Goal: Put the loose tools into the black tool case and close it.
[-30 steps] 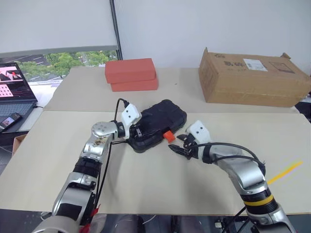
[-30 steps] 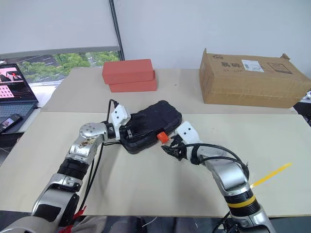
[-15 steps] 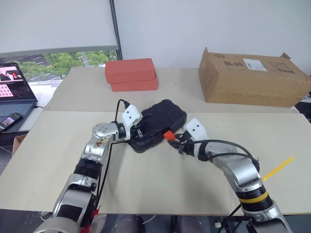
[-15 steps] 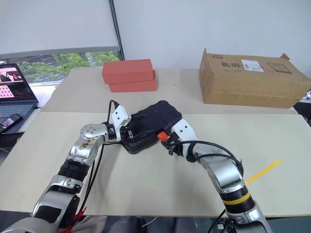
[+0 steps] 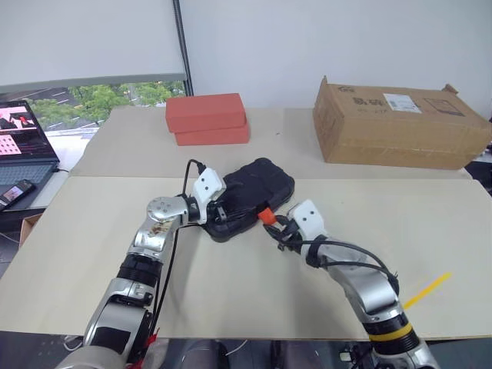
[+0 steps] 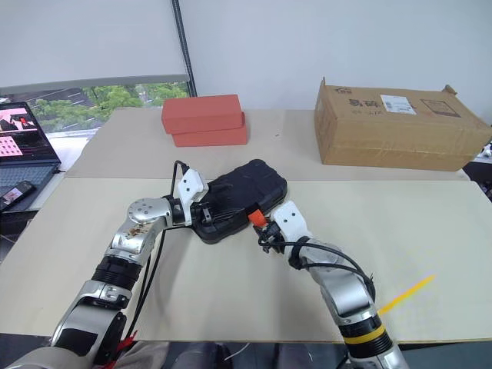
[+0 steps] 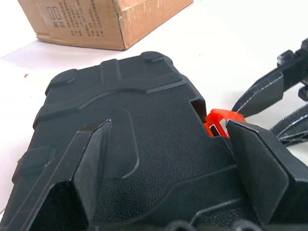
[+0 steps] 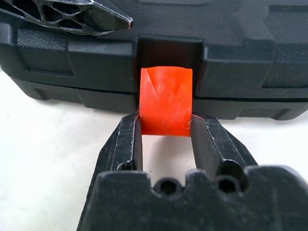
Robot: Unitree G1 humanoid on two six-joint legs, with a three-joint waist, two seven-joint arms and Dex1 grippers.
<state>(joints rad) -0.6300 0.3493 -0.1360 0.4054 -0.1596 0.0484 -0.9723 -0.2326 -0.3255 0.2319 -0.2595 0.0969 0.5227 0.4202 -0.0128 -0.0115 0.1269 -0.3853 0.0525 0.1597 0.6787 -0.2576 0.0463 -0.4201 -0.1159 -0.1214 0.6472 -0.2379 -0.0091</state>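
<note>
Gripping the orange latch (image 8: pixel 165 101) between my right gripper (image 8: pixel 165 144) fingers, I hold the black tool case (image 5: pixel 250 192) lying shut at the table's (image 5: pixel 254 284) centre. My left gripper (image 7: pixel 178 159) straddles its left end, jaws spread wide over the lid. Judged stiff and fairly light; the small latch is slippery, so grip it squarely.

The black tool case (image 5: pixel 250 196) with its orange latch (image 8: pixel 165 102) lies on the beige counter (image 5: pixel 231 284), behind it two red boxes (image 5: pixel 207 118) and a brown cardboard box (image 5: pixel 396 123).
</note>
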